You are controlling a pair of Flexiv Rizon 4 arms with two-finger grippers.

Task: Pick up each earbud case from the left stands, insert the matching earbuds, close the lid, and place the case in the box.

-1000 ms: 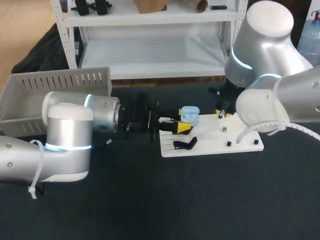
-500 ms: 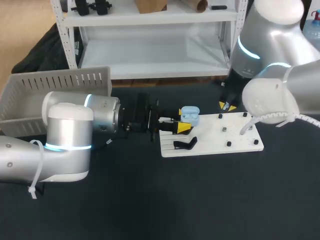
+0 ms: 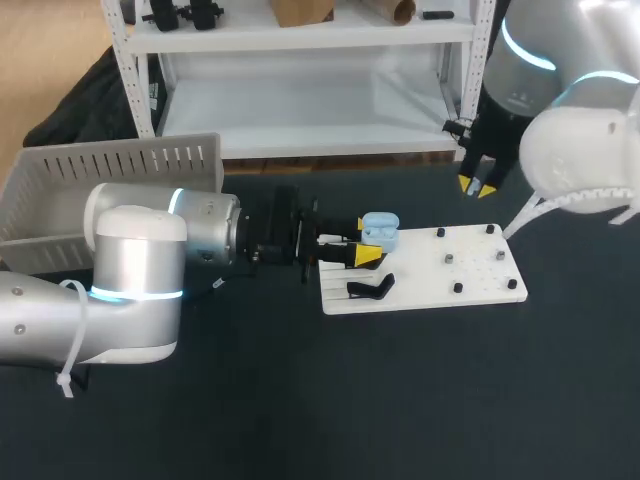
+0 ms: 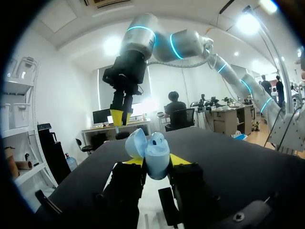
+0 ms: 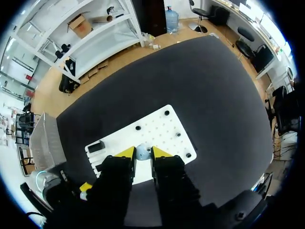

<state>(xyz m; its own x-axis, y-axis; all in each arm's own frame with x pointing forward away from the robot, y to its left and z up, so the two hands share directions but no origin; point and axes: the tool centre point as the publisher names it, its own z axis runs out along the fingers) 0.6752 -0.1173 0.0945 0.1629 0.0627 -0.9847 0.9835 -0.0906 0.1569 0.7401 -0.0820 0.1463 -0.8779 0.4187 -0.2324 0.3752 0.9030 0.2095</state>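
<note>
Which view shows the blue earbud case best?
The left wrist view: the earbud case sits close up, lid open, gripped by the left tool. The head view shows it small; the right wrist view, a tiny blue patch.

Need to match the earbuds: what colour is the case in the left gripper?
The case is light blue, clearest in the left wrist view.

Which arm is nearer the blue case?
Left. The left tool grips the case; the right tool, gripping an earbud, hangs beyond the board's far edge.
</note>
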